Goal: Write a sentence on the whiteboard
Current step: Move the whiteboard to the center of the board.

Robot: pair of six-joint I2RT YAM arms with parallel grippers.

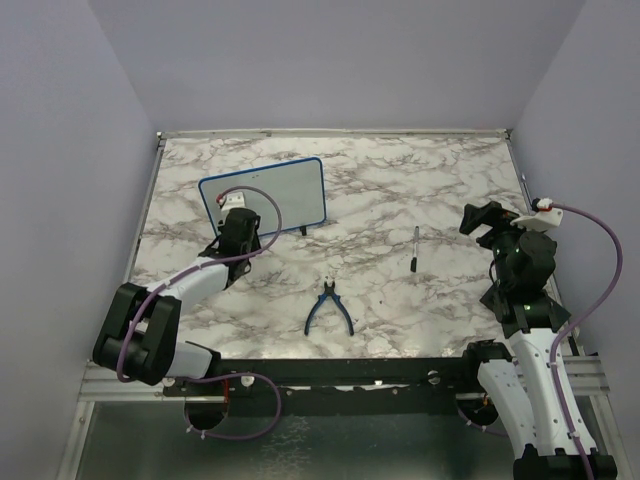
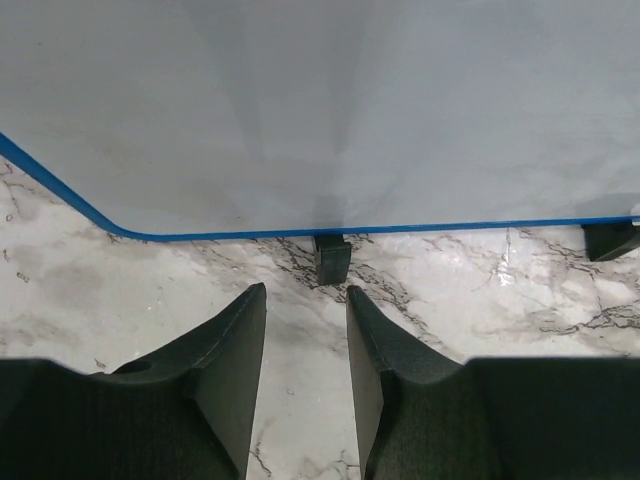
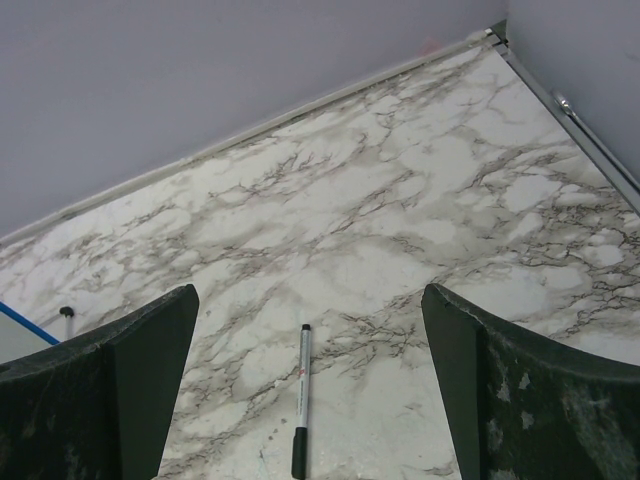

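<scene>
The whiteboard [image 1: 262, 195], white with a thin blue frame, stands tilted at the back left of the marble table. Its face shows no writing; the sentence is not visible in any view. My left gripper [image 1: 240, 238] is just in front of the board's lower edge. In the left wrist view the board [image 2: 330, 110] fills the top, and the gripper [image 2: 305, 292] is open with a narrow gap and empty, facing a black foot [image 2: 332, 258]. A grey marker with a black cap [image 1: 415, 248] lies on the table. My right gripper [image 1: 482, 218] is wide open and empty high over the table, to the right of the marker [image 3: 301, 395].
Blue-handled pliers [image 1: 328, 308] lie near the front middle of the table. Purple walls close the back and both sides. A metal rail [image 3: 590, 140] runs along the table's right edge. A corner of the board's blue frame [image 3: 20, 325] shows in the right wrist view.
</scene>
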